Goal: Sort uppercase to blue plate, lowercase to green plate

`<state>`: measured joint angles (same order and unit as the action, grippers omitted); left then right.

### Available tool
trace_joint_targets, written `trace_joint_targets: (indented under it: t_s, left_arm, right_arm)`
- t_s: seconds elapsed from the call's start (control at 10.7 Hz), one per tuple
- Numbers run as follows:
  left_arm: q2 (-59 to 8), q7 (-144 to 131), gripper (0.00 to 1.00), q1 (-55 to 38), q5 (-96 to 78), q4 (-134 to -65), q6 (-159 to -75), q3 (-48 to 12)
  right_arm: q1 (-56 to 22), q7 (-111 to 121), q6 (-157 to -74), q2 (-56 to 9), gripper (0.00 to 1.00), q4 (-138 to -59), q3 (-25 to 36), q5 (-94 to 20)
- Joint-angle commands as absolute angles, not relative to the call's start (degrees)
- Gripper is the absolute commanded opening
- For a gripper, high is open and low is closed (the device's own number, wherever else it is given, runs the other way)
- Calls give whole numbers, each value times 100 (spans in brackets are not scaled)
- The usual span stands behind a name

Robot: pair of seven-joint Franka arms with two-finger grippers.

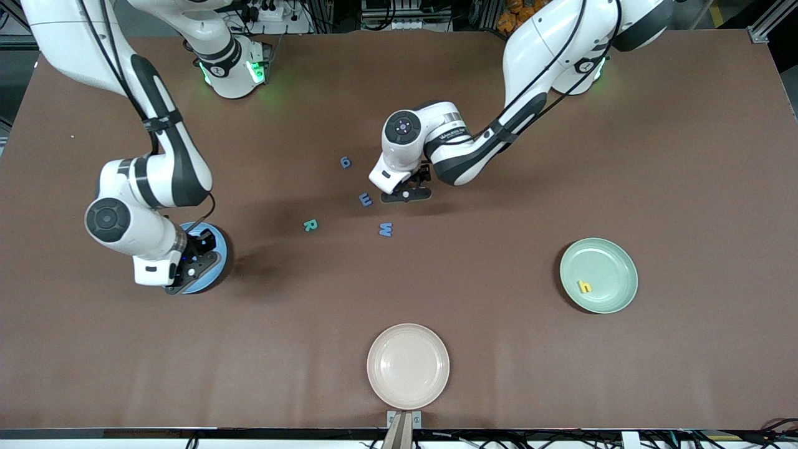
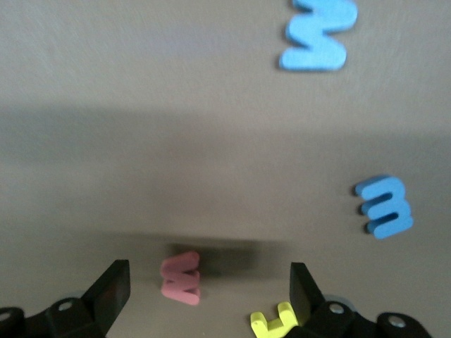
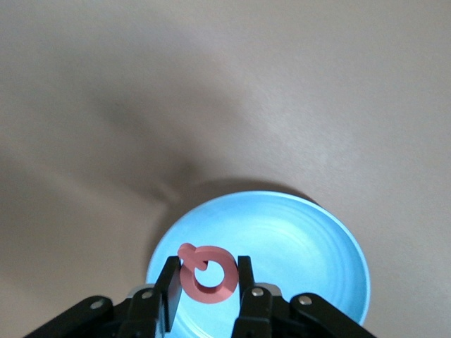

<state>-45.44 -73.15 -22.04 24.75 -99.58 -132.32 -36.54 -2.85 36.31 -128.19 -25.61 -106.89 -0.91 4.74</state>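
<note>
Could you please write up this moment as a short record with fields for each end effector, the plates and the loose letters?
right end effector: opening, red Q between its fingers, over blue plate
left end effector: open, low over the table, red w between its fingers, yellow H beside one finger
green plate: holds yellow h
cream plate: no letters in it
loose on table: teal R, blue W, blue m, blue g

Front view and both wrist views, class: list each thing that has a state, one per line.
Left gripper: open, low over red w.
Right gripper: opening, red Q between its fingers, over blue plate.
Green plate: holds yellow h.
Cream plate: bare.
Teal R: flat on table.
</note>
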Motion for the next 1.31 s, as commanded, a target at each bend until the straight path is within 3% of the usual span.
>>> trace_joint_targets:
  t_s: [0.0, 0.28, 0.56, 0.94, 1.13, 1.22]
  left_arm:
    - [-4518, -7418, 100, -2259, 2470, -10116, -13342, -3595]
    - [-4483, -7470, 94, -2163, 2802, -10571, -13744, -3568]
    - [-4456, -7593, 82, -2153, 2883, -10652, -13790, -3551]
    - [-4438, -7594, 18, -2153, 2874, -10635, -13790, -3542]
    - [-4430, -7594, 0, -2153, 2874, -10600, -13790, -3542]
    - [-4421, -7594, 0, -2153, 2874, -10600, -13781, -3542]
  right_arm:
    - [-211, 3744, -12832, -2751, 100, -10529, -193, 554]
    - [-220, 3753, -12867, -2804, 100, -10529, -193, 562]
    - [-255, 3700, -12885, -2847, 100, -10529, -202, 493]
    - [-693, 2737, -12885, -2848, 100, -10660, -228, 475]
    - [-948, 2147, -12867, -2795, 100, -10748, -237, 457]
    - [-1106, 1840, -12867, -2786, 100, -10775, -237, 396]
